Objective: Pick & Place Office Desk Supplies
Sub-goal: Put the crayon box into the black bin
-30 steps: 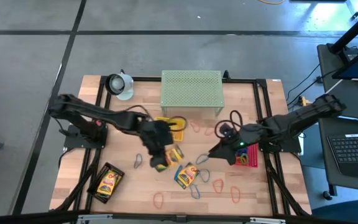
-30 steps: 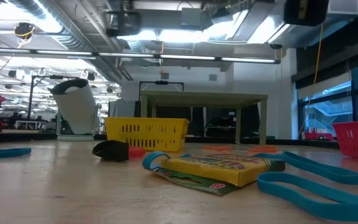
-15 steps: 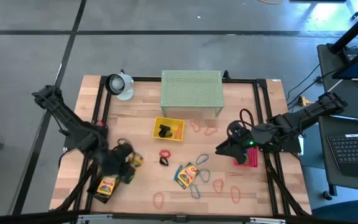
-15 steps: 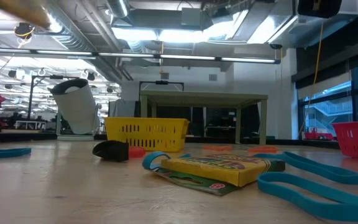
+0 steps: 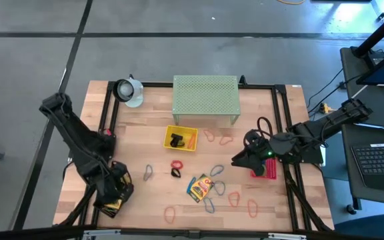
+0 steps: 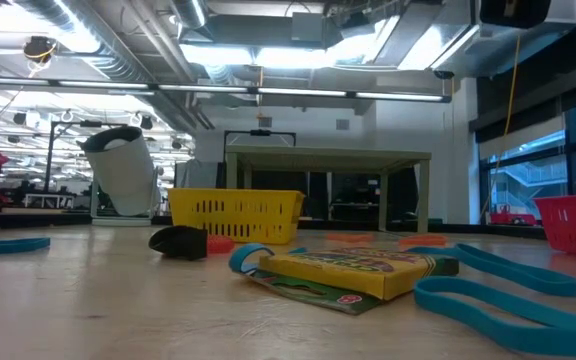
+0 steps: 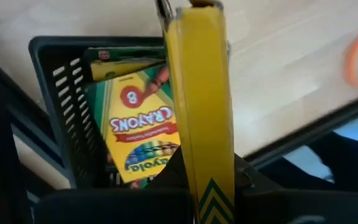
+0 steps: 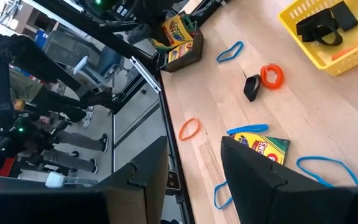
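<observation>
The left gripper clamps a yellow crayon box edge-up over the black tray at the table's near left; the right gripper, jaws apart, holds nothing.

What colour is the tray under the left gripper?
Black mesh tray, clearest in the left wrist view.

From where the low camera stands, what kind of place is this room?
Probably a robotics lab or workshop, not an office. Exposed ducts and strip lights run under the bare ceiling, other workbenches stand behind the wooden table, and in the right wrist view people stand beside the rig.
</observation>
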